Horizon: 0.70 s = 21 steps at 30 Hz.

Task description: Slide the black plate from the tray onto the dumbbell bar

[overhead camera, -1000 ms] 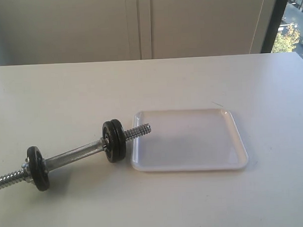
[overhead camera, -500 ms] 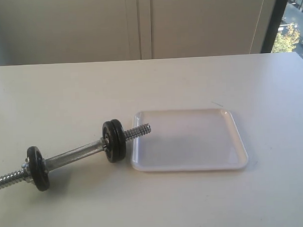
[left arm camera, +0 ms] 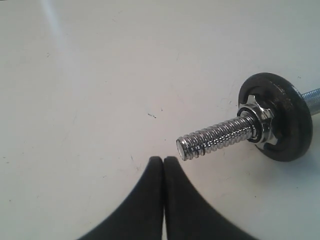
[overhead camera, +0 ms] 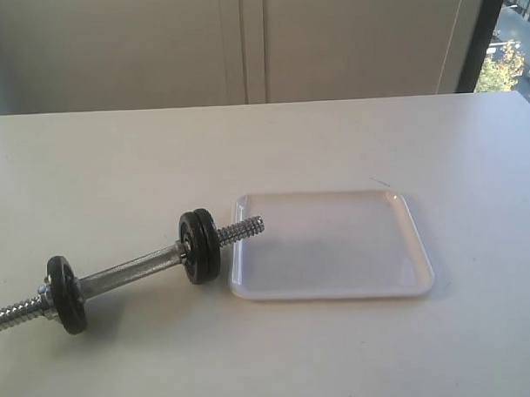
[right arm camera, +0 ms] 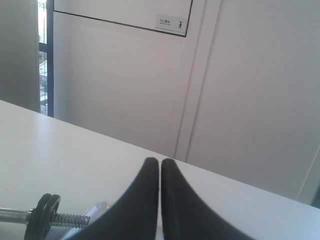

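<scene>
The dumbbell bar (overhead camera: 128, 273) lies on the table, its threaded end (overhead camera: 242, 228) over the left rim of the white tray (overhead camera: 338, 293). A black plate (overhead camera: 200, 245) sits upright on the bar beside the tray, and nothing lies in the tray. A second black plate (overhead camera: 66, 294) sits near the bar's other end. My left gripper (left arm camera: 163, 159) is shut with nothing in it, close to the bar's threaded tip (left arm camera: 215, 137) and that second plate (left arm camera: 285, 117). Well above the table, my right gripper (right arm camera: 160, 161) is shut and holds nothing. Below it are a plate (right arm camera: 42, 216) and the tray's corner (right arm camera: 97, 207).
A hex collar nut (left arm camera: 257, 120) sits against the plate in the left wrist view. A pale wall with panel seams (overhead camera: 253, 42) stands behind the table's far edge, with a window (overhead camera: 512, 33) at the far right. Neither arm shows in the exterior view.
</scene>
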Each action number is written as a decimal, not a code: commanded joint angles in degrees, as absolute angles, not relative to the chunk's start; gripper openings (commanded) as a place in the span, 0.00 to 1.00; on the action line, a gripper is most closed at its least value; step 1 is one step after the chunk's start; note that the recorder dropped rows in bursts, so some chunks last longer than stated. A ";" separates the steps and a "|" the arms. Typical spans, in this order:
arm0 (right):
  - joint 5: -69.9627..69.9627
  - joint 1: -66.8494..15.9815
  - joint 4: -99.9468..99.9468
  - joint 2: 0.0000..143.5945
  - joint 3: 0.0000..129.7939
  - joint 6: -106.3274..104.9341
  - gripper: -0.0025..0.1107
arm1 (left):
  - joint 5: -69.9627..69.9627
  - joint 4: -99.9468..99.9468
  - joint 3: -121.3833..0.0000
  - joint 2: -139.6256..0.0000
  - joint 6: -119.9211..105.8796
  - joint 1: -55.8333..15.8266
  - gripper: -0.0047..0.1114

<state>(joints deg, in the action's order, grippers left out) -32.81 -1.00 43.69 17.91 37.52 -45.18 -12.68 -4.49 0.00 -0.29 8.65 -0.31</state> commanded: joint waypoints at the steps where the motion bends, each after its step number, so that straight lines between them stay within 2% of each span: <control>1: -32.91 -0.60 43.84 17.65 37.20 -44.86 0.04 | -12.86 -4.85 0.00 0.00 8.55 -0.73 0.04; 14: -32.79 -0.60 43.80 17.65 37.20 -41.62 0.04 | -12.86 -4.85 0.00 0.00 8.55 -0.73 0.04; 21: -26.21 -0.60 51.32 17.65 37.20 -32.91 0.04 | -12.86 -4.85 0.00 0.00 8.55 -0.73 0.04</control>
